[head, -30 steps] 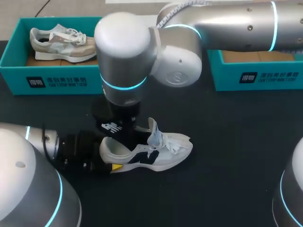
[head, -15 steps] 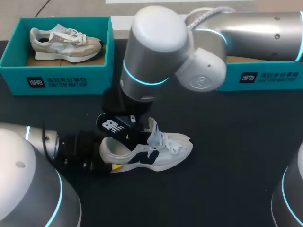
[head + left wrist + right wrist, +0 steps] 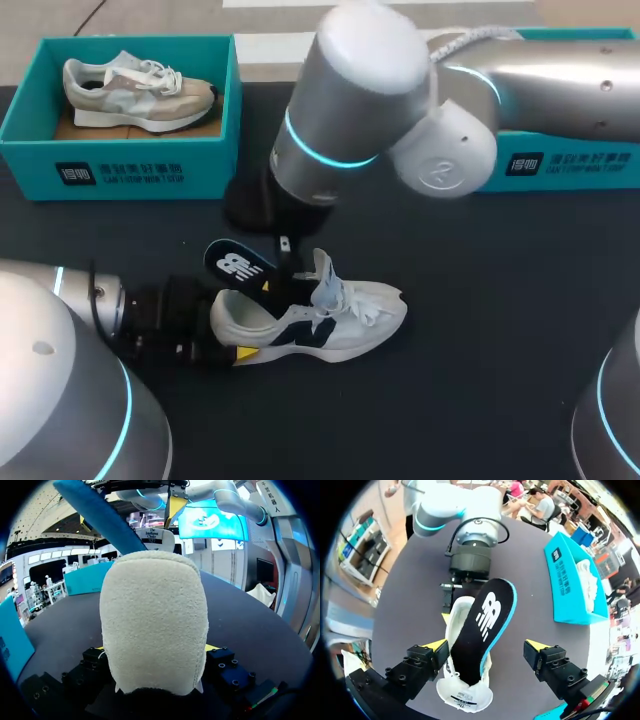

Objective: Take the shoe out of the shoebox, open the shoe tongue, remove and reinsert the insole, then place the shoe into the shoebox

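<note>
Two teal boxes stand on one dark desk (image 3: pixel 480 300).

- Upper left of the frame: first shoebox (image 3: pixel 120 170), with a beige shoe (image 3: pixel 135 90) inside.
- Lower left: left pincer (image 3: pixel 156 647), clenched on the heel of the white shoe (image 3: pixel 330 320), one yellow tip at each side.
- Centre: the white shoe stands on its sole on the desk, outside both boxes. Its toe points right, the laces are loose and the tongue stands up.
- Insole (image 3: pixel 240 268): black with a blue edge. Its front end sits in the shoe's opening and the rest slants up and out toward the upper left.
- Above the insole: right pincer (image 3: pixel 487 645), released, with one finger on each side of the insole.
- Upper right: second shoebox (image 3: pixel 560 165), mostly behind the right arm.
</note>
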